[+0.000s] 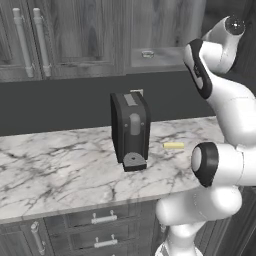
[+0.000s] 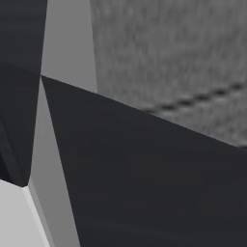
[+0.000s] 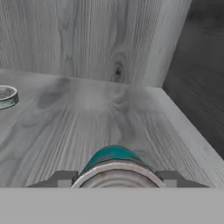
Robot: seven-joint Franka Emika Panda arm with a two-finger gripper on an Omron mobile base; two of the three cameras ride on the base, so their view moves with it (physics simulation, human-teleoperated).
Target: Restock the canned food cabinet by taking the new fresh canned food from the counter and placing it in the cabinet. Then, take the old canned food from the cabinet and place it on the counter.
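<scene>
The new fresh canned food (image 3: 114, 164), a teal can with a silvery top rim, sits between the fingers of my gripper (image 3: 116, 178) at the bottom of the hand view, low over the cabinet's grey shelf board (image 3: 109, 113). The gripper is shut on it. The old canned food (image 3: 6, 96), a low flat tin, rests on the same shelf to the far left, well apart from the can. From the left base view the tin (image 1: 147, 53) shows on the shelf of the open cabinet (image 1: 167, 59), above the counter (image 1: 60, 165).
A black coffee machine (image 1: 131, 130) stands mid-counter with a small yellow object (image 1: 173, 145) to its right. Closed cabinet doors with long bar handles (image 1: 42, 40) are at the upper left, drawers (image 1: 104, 218) below the counter. A dark panel (image 2: 144, 183) sits close before the right base camera.
</scene>
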